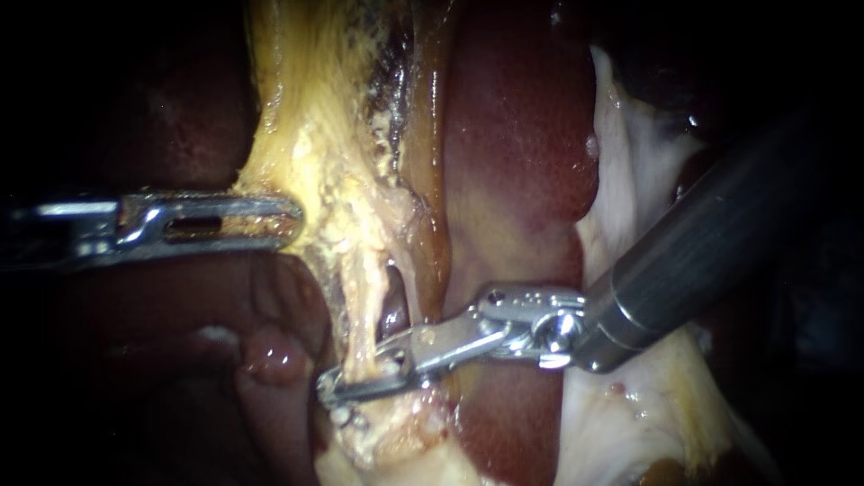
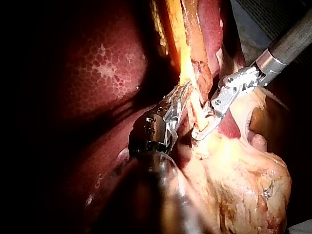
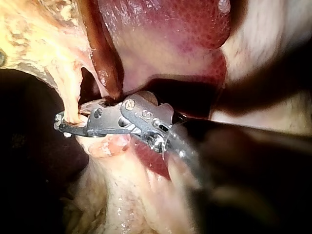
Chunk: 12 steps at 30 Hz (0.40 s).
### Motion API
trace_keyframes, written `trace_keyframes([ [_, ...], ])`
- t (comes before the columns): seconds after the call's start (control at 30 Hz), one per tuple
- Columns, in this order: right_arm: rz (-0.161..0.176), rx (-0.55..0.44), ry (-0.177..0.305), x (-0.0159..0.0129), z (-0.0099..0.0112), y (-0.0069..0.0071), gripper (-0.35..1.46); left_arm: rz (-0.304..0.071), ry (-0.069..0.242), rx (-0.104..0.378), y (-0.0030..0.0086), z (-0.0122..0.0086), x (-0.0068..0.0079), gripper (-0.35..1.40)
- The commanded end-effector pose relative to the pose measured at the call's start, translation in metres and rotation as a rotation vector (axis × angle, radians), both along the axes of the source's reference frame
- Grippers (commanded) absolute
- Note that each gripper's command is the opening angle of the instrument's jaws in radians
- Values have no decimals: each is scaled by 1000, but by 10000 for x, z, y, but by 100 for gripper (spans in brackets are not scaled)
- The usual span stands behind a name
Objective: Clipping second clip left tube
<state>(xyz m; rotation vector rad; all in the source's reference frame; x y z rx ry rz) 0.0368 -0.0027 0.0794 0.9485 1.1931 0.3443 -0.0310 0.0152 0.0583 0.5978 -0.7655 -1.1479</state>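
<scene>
My left instrument: comes in level from the left, jaws clamped on the edge of the yellow tissue.
My right instrument: slants down from the upper right, wrist bent left, jaws closed around the left tube.
Left tube: pale strand near centre, left of the dark red liver.
Surroundings: dark.

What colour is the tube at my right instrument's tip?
The tube is pale yellow; clearest in right wrist view.
</scene>
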Motion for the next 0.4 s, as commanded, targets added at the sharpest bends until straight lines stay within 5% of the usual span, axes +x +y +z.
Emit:
trace_keyframes([
  [0.03, -1, 0, 0, 0, -1, 0, -35, 0, 0, 0, 0, 0, 0, -35],
  [0.4, -2, 0, 0, -1, -1, -1, -35, 0, 0, 0, 0, 0, 0, -35],
])
